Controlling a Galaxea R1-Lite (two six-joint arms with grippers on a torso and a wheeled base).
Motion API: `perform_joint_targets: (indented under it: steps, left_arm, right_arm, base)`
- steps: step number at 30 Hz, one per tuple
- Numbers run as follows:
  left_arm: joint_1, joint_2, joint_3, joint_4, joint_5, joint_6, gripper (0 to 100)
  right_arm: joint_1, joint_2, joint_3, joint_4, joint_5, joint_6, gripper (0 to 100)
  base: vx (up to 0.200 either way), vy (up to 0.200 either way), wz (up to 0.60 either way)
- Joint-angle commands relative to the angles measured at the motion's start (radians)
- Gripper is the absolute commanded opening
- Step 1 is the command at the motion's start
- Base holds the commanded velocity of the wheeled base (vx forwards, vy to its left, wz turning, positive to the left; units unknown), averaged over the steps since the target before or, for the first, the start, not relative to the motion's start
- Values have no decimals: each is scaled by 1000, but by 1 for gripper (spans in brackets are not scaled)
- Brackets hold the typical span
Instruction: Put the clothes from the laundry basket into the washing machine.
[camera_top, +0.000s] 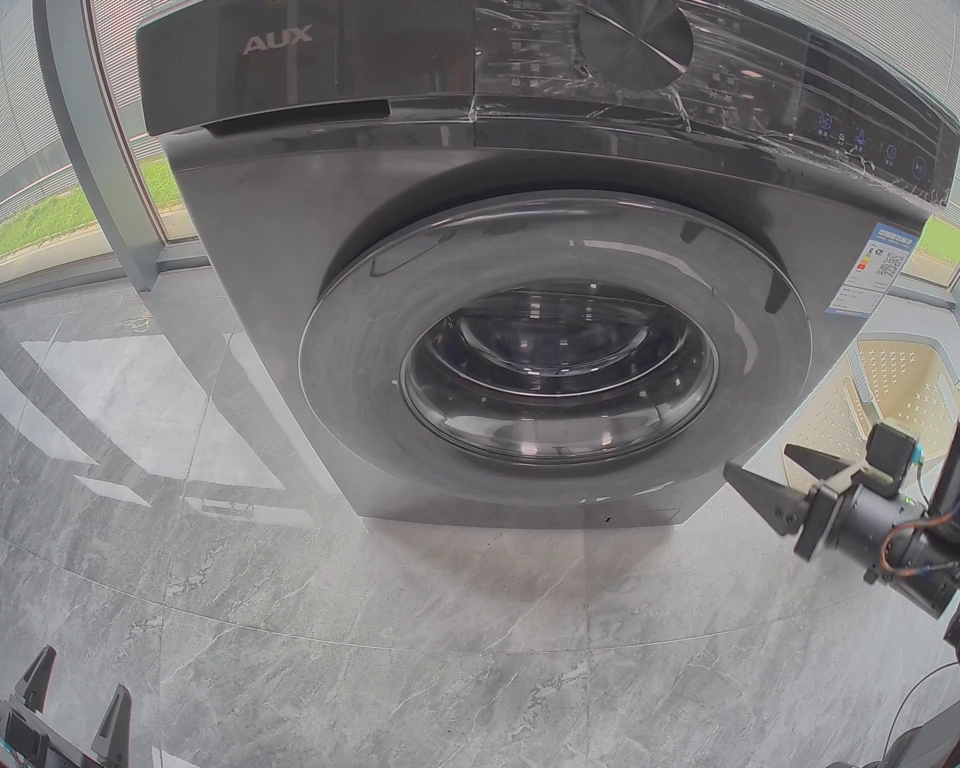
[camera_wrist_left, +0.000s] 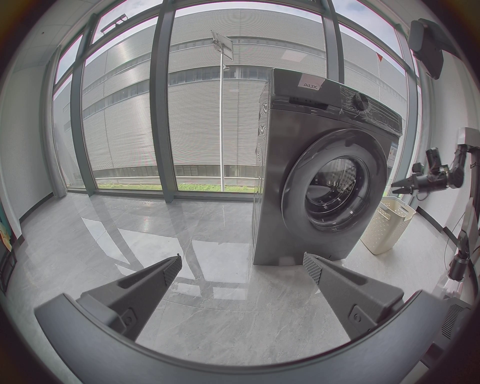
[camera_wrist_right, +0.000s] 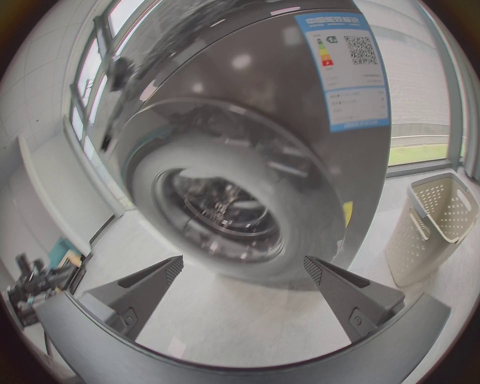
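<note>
A grey front-loading washing machine (camera_top: 560, 330) stands before me with its round glass door (camera_top: 558, 372) shut; it also appears as the washing machine (camera_wrist_left: 325, 170) and the washing machine (camera_wrist_right: 235, 165). A cream laundry basket (camera_top: 890, 390) stands on the floor to the machine's right, seen as the basket (camera_wrist_left: 387, 225) and the basket (camera_wrist_right: 435, 225); no clothes are visible in it. My right gripper (camera_top: 785, 478) hangs open and empty at the lower right of the door, and its wrist view shows the right gripper (camera_wrist_right: 243, 265). My left gripper (camera_top: 75, 690) is low at the left, open and empty, also as the left gripper (camera_wrist_left: 242, 265).
Glossy grey tiled floor (camera_top: 400, 620) spreads in front of the machine. Tall windows with dark frames (camera_wrist_left: 160, 100) run behind and to the left. A white wall (camera_wrist_right: 45, 175) stands off to one side.
</note>
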Motion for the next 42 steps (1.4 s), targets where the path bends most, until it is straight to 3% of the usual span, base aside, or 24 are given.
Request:
perform_joint_targets:
  steps: [1, 4, 9, 11, 16, 19, 20, 25, 33, 37, 39, 42]
  left_arm:
    - [0, -16, 18, 0, 0, 0, 100]
    - [0, -16, 18, 0, 0, -1, 100]
    - [0, -16, 18, 0, 0, -3, 100]
    - [0, -16, 18, 0, 2, -4, 100]
    - [0, -16, 18, 0, 2, -1, 100]
    - [0, -16, 18, 0, 2, -3, 100]
    - [0, -16, 18, 0, 2, -3, 100]
    - [0, -16, 18, 0, 2, -4, 100]
    - [0, -16, 18, 0, 0, -4, 100]
    - [0, -16, 18, 0, 3, -7, 100]
    - [0, -16, 18, 0, 3, -7, 100]
    - [-1, -16, 18, 0, 3, -9, 100]
  right_arm:
    - [51, -174, 149, 16, 56, -59, 100]
    - [45, -257, 202, 17, 54, -92, 100]
    - [21, -384, 267, 17, 39, -106, 100]
    - [-44, -477, 312, 23, 20, -108, 100]
    - [-211, -641, 332, 112, 22, -108, 100]
    - [-222, -653, 332, 120, 22, -108, 100]
    - [-330, -814, 332, 252, 30, -108, 100]
    - [-370, -995, 332, 395, 30, -108, 100]
    - [-473, -1336, 332, 807, 43, -149, 100]
    - [-475, -1336, 332, 864, 7, -137, 100]
    - [-476, -1336, 332, 881, -39, -143, 100]
    - [-476, -1336, 332, 890, -44, -142, 100]
  base:
    - [0, 0, 0]
    - [0, 0, 0]
    - [0, 0, 0]
    - [0, 0, 0]
    - [0, 0, 0]
    - [0, 0, 0]
    - [0, 0, 0]
    - [0, 0, 0]
    - [0, 0, 0]
    - [0, 0, 0]
    - [0, 0, 0]
    - [0, 0, 0]
